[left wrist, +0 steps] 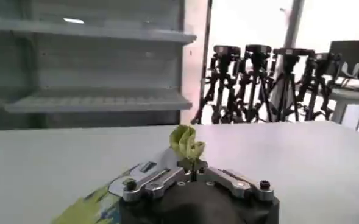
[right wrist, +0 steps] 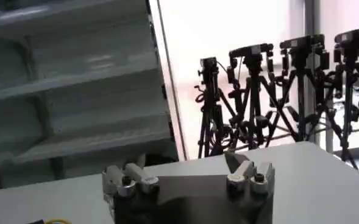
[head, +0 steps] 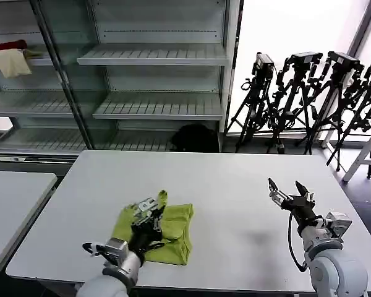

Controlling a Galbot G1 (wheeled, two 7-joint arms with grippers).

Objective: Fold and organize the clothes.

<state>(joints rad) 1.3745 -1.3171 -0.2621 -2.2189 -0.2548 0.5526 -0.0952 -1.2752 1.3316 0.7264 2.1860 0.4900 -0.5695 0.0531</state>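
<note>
A lime-green T-shirt [head: 173, 232] lies folded into a small bundle near the table's front left. My left gripper [head: 156, 204] is shut on a bunched edge of the T-shirt [left wrist: 187, 143], lifting that pinched fold a little above the rest of the cloth. A strip of the shirt with printed marks [left wrist: 91, 206] shows beside the wrist. My right gripper [head: 289, 189] hovers open above bare table at the front right, well apart from the shirt, with nothing between its fingers [right wrist: 185, 167].
The grey table [head: 235, 185] has free room in the middle and right. A second table [head: 15, 192] stands to the left. Metal shelving [head: 154, 74] with cream and red cloths [head: 11, 57] rises behind. Black tripods [head: 309, 99] stand at the back right.
</note>
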